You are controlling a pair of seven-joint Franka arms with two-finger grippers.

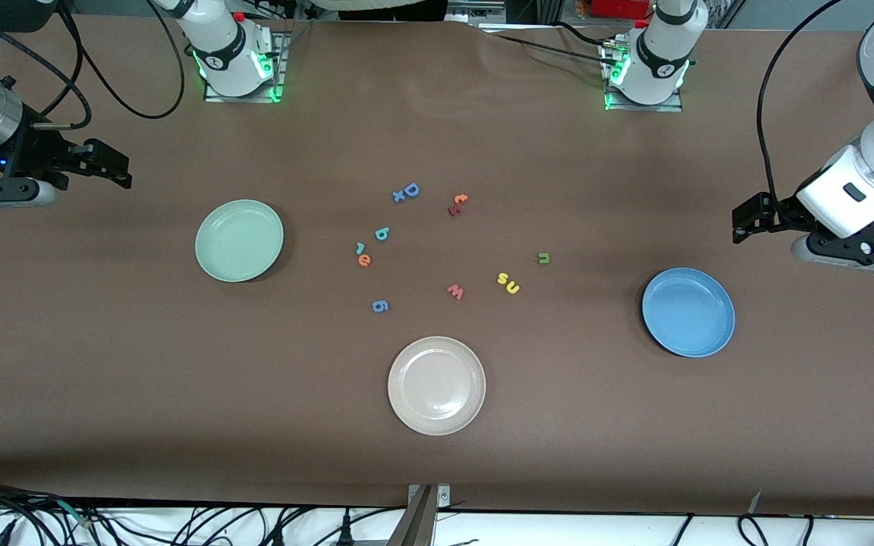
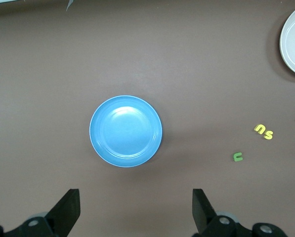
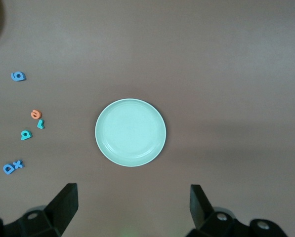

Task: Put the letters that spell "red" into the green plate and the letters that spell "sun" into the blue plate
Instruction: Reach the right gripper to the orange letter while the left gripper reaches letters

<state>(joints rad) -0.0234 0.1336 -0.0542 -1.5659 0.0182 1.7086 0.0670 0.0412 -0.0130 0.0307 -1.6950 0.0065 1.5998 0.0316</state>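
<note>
Both grippers, left gripper (image 1: 744, 225) and right gripper (image 1: 114, 163), hover spread and empty; sorting seems unstarted, so next likely picking the teal "r" (image 1: 360, 247).

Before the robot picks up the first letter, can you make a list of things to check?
1. Green plate has room: ok, nothing in it.
2. Blue plate has room: ok, nothing in it.
3. Teal r, orange e, teal d on the table: ok, close together.
4. Yellow s, yellow u, green n on the table: ok.
5. Left gripper open, over the blue plate's end: ok.
6. Right gripper open, near the green plate: ok.
</note>
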